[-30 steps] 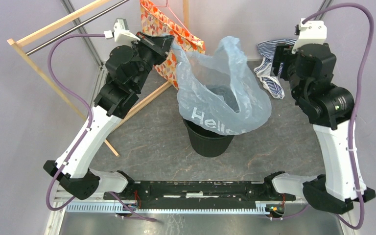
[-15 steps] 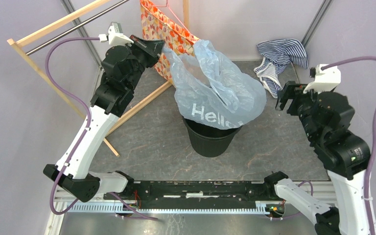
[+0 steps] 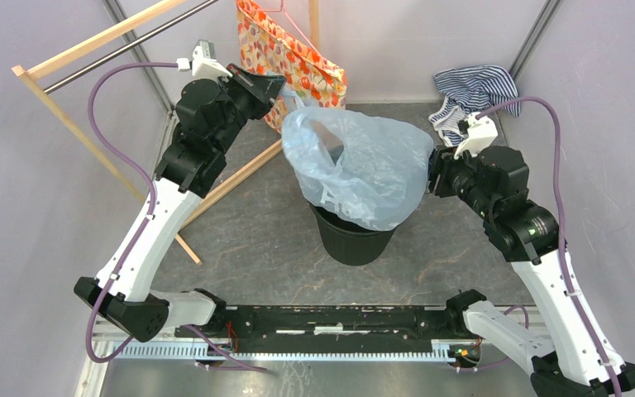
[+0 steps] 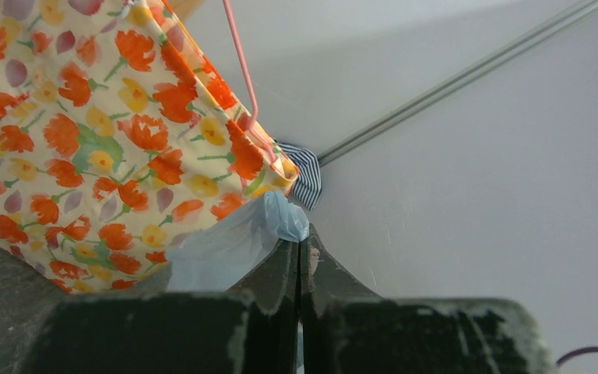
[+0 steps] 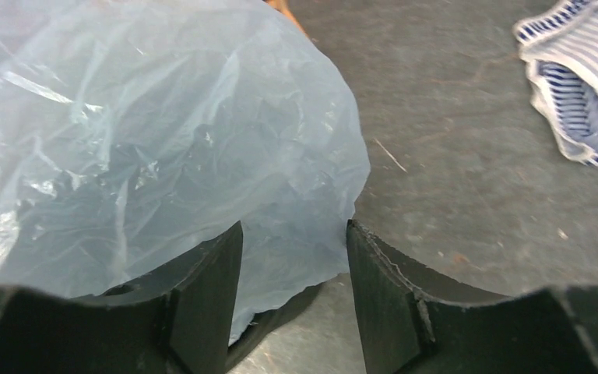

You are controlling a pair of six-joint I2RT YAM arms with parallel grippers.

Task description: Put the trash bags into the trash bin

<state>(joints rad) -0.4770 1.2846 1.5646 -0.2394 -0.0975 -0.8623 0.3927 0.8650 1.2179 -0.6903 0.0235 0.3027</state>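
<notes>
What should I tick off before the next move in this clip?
1. Grip of left tool on bag edge: ok, shut on it.
2. Grip of right tool on bag: not ok; jaws apart, bag edge between them.
3. Position of bag over bin: ok.
4. Whole bag inside bin: not ok; it billows above the rim.
5. Gap between cloth and bag: ok.

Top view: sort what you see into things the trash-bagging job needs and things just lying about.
Belongs to the job: trash bag, draped over the trash bin; left gripper, shut on the bag's edge; right gripper, open at the bag's other side.

Just lying about: orange floral cloth; striped cloth; wooden frame.
</notes>
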